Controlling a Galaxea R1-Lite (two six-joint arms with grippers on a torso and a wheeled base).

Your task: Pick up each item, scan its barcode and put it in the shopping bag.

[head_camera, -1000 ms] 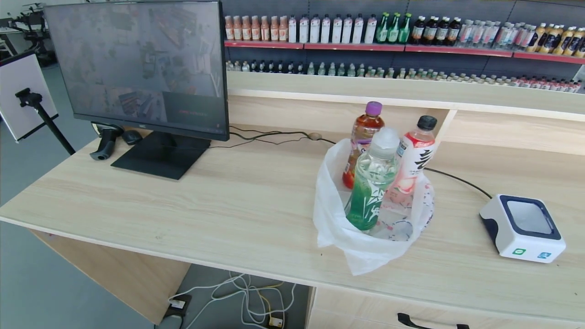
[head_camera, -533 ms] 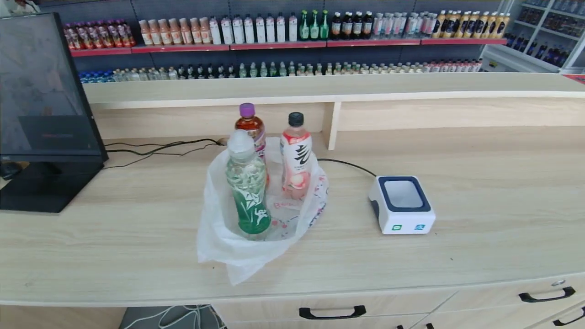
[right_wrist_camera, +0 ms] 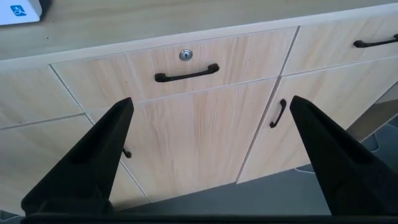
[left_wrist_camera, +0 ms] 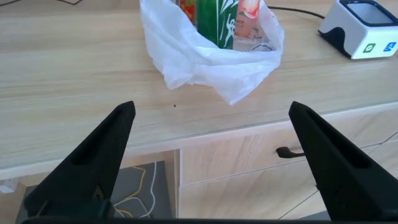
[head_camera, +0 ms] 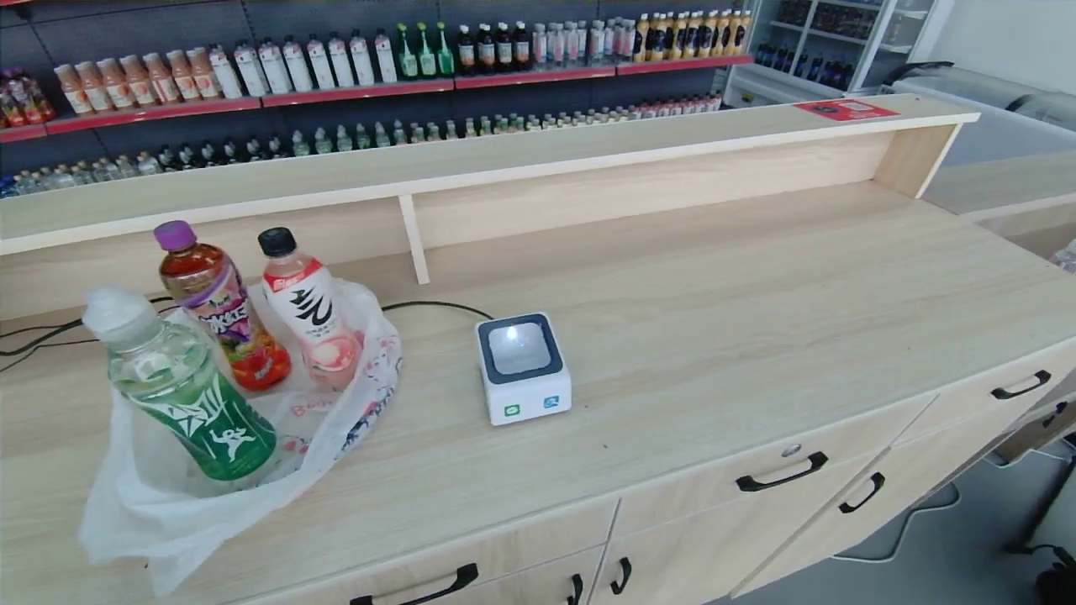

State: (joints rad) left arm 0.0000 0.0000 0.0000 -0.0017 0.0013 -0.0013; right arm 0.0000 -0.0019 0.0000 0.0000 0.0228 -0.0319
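Note:
A white plastic shopping bag [head_camera: 168, 512] lies open on the wooden counter [head_camera: 714, 286] at the left, also in the left wrist view [left_wrist_camera: 199, 62]. Three bottles stand in it: a green one [head_camera: 181, 391] in front, a purple-capped tea bottle [head_camera: 220, 309] and a pink, black-capped bottle [head_camera: 309, 315] behind. A white barcode scanner [head_camera: 523, 367] with a lit window sits right of the bag. My left gripper [left_wrist_camera: 211, 112] is open, back from the counter's front edge, facing the bag. My right gripper [right_wrist_camera: 208, 106] is open, above the counter top's height, back from the counter's drawers [right_wrist_camera: 186, 68].
A black cable [head_camera: 429, 307] runs from the scanner behind the bag. A raised wooden ledge [head_camera: 504, 160] borders the counter's far side, with shelves of drinks [head_camera: 378, 59] beyond. Drawers with black handles [head_camera: 782, 475] line the counter front. The counter's right half is bare.
The head view has swung to the right: the monitor has left the picture, and the bag and scanner now sit further left. The bag, bottles and scanner stay as they were.

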